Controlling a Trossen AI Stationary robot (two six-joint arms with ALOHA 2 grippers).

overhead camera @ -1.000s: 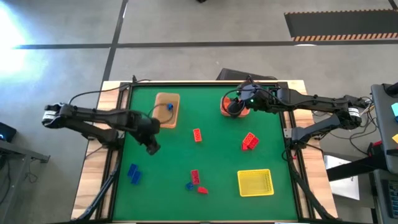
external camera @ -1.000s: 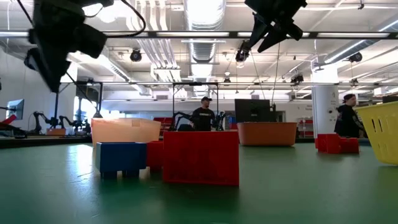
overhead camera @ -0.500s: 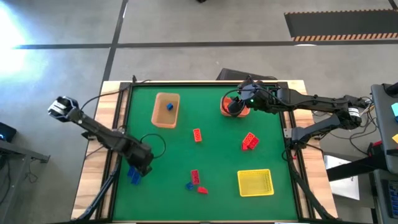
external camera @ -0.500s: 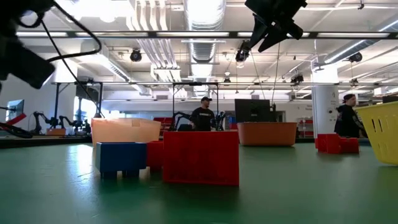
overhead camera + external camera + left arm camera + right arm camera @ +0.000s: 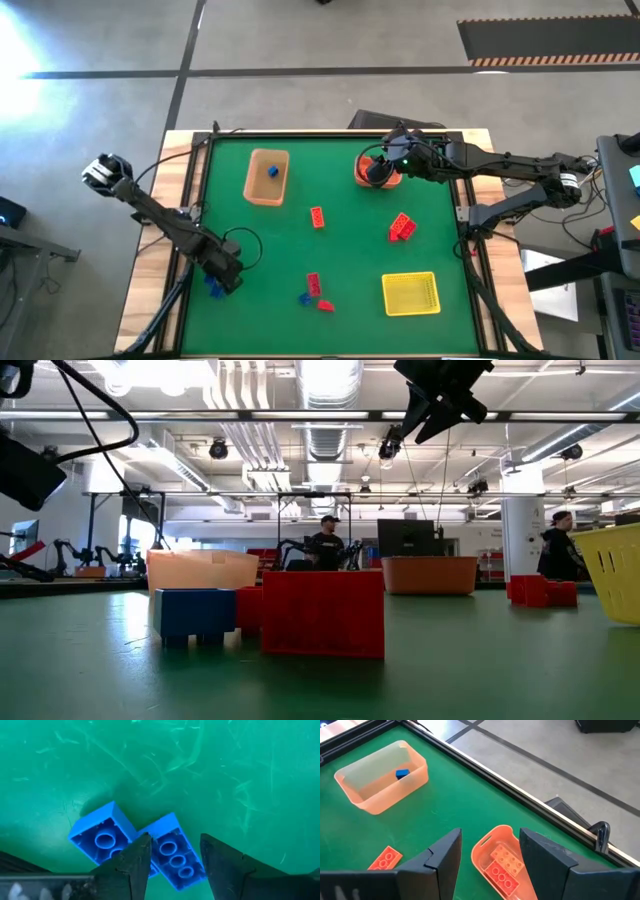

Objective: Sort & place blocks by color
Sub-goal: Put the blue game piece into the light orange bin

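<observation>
Hovering low over two blue blocks near the tabletop's left front edge, left hand is partly open, fingers straddling one block, nothing gripped. Right hand hangs open above the orange bin, which holds orange blocks. Tan bin holds one blue block. Red blocks lie right of centre.

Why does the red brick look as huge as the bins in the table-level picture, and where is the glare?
Low view: the red brick sits close to the table-height lens, so it looms as large as the orange bin behind it; ceiling lights blow out overhead. High view: a white patch of glare washes the floor at the upper left corner. Left wrist view: blue bricks sharp, evenly lit.
</observation>
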